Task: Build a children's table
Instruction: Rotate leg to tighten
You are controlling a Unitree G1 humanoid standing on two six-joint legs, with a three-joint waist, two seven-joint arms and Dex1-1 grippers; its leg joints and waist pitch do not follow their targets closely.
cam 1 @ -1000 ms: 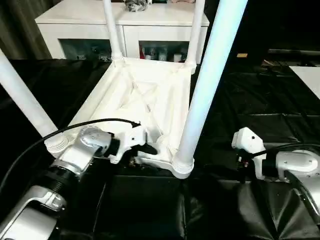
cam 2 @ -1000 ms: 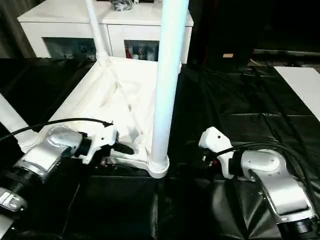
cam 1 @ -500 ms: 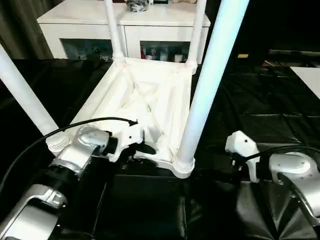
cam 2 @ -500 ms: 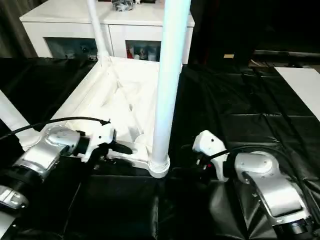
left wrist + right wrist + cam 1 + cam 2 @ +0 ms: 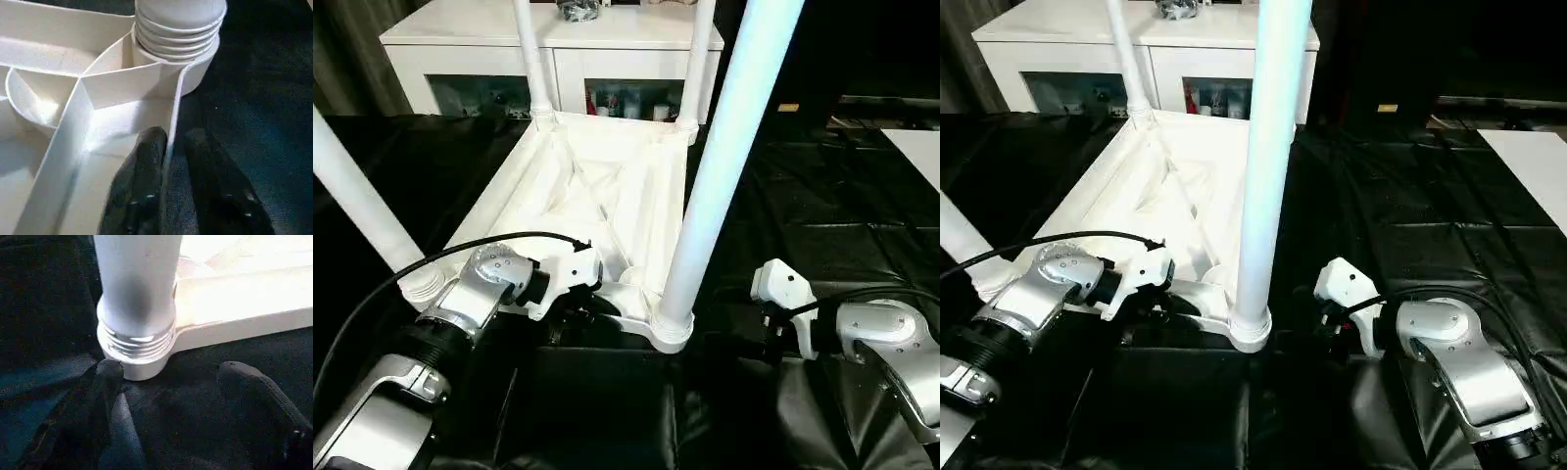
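the tabletop [image 5: 597, 196] lies upside down on the black surface [image 5: 822, 196], four legs [image 5: 729, 147] standing in its corner sockets. the left tool [image 5: 168, 161] pinches the tabletop's near rim. the right tool [image 5: 166, 377] stands spread beside the nearest leg's base, grasping nothing.

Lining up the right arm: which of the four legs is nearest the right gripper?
The near-right leg, the thick one rising through the foreground. Its threaded base stands just ahead of the open right gripper; the other three stand at the tabletop's other corners.
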